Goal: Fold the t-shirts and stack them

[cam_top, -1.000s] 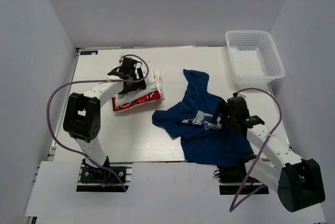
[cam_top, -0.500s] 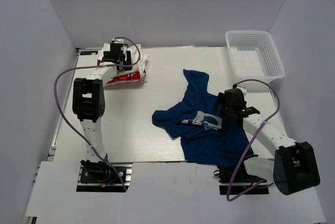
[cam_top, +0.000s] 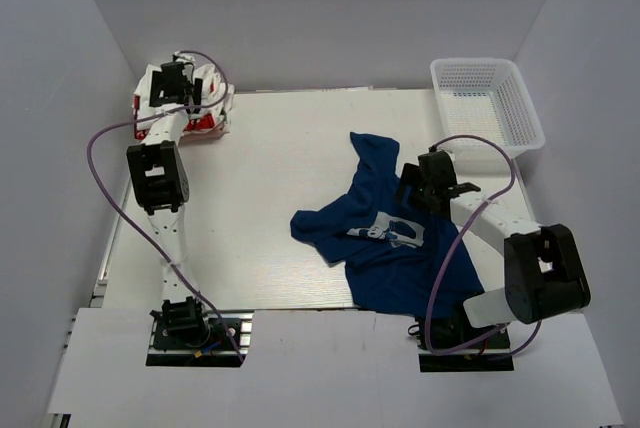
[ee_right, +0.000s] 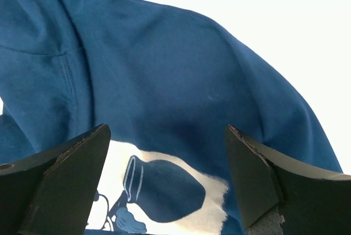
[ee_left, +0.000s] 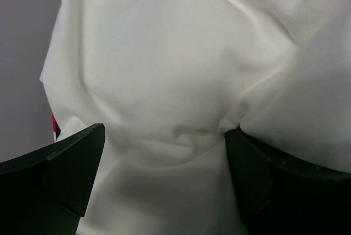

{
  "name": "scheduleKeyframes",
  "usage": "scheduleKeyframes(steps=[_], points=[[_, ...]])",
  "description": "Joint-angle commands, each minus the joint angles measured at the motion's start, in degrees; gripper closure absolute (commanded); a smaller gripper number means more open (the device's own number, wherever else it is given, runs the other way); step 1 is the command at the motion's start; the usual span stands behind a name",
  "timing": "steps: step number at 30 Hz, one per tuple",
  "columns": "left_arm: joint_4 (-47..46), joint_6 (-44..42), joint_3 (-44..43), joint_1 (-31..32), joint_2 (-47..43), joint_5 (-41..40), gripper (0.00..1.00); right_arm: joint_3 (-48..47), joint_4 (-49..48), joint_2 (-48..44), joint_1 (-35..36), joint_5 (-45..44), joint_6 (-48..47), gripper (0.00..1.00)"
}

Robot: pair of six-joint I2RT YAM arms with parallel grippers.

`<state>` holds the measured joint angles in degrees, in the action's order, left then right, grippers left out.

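Note:
Bundled white and red t-shirts (cam_top: 212, 104) lie at the table's far left corner, against the wall. My left gripper (cam_top: 176, 86) is pressed down on them. In the left wrist view its jaws stand wide, and puckered white cloth (ee_left: 164, 54) fills the gap of the left gripper (ee_left: 164, 136). The navy blue t-shirt (cam_top: 385, 258) lies crumpled right of centre, its pale print (cam_top: 392, 231) facing up. Just above its upper right part hovers my right gripper (cam_top: 414, 188), open. In the right wrist view the right gripper (ee_right: 168, 130) frames the blue cloth (ee_right: 164, 70) and the print (ee_right: 181, 191) without touching them.
A white mesh basket (cam_top: 487, 62) stands at the far right corner, with nothing in it. The purple cables (cam_top: 100, 143) loop beside each arm. The grey walls close in the table on the left, back and right.
My left gripper has slid the white and red t-shirts from the left middle to the far left corner. The right gripper has moved farther up the navy t-shirt.

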<state>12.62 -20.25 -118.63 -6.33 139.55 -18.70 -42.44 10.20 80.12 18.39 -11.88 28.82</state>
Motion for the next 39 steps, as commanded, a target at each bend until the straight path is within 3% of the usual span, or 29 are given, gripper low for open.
scheduleKeyframes(steps=[1, 8, 12, 14, 17, 18, 19, 24, 29, 34, 39], points=[[11.0, -3.9, -2.9, -3.6, 5.9, -4.3, 0.0, -2.9, -2.3, 1.2, -0.1, 1.9, -2.4, 0.1], [14.2, 0.3, -0.6, -1.2, -7.6, 0.4, 0.0, -5.0, -1.8, -1.5, 0.1, 2.6, -3.9, 0.1], [19.4, 5.2, 0.3, 0.3, -19.5, 16.0, 0.0, -3.6, -0.7, -5.4, 0.2, 3.5, -3.9, 0.1], [19.4, 7.8, 3.9, 1.2, -27.1, 20.3, 0.0, -3.0, 1.6, -8.1, 0.0, 2.1, -3.2, 0.1], [19.4, 10.7, 10.2, 4.2, -33.3, 33.3, 0.0, -1.2, 5.9, -10.5, 0.0, -0.4, -1.0, 0.1], [17.8, 10.7, 15.7, 5.4, -37.3, 39.8, 0.0, -0.5, 7.1, -12.1, 0.0, -1.1, 0.4, 0.1], [16.3, 11.4, 19.0, 8.4, -39.5, 41.4, 0.0, -0.2, 10.0, -12.7, -0.2, -2.4, 0.8, 0.1], [5.1, 18.0, 40.6, 20.0, -50.5, 43.2, 0.0, 3.8, 18.0, -17.3, -0.4, -4.2, 4.0, 0.1], [3.0, 22.7, 51.5, 34.2, -51.9, 39.3, 0.0, 7.3, 19.7, -19.6, -0.5, -7.1, 5.2, 0.1], [7.9, 22.7, 50.7, 45.0, -44.0, 29.8, 0.0, 9.3, 18.4, -18.7, -0.6, -7.9, 5.7, 0.1], [5.5, 21.5, 50.1, 49.0, -40.3, 29.9, 0.0, 10.8, 17.8, -14.8, -1.7, -8.2, 6.3, 0.1]])
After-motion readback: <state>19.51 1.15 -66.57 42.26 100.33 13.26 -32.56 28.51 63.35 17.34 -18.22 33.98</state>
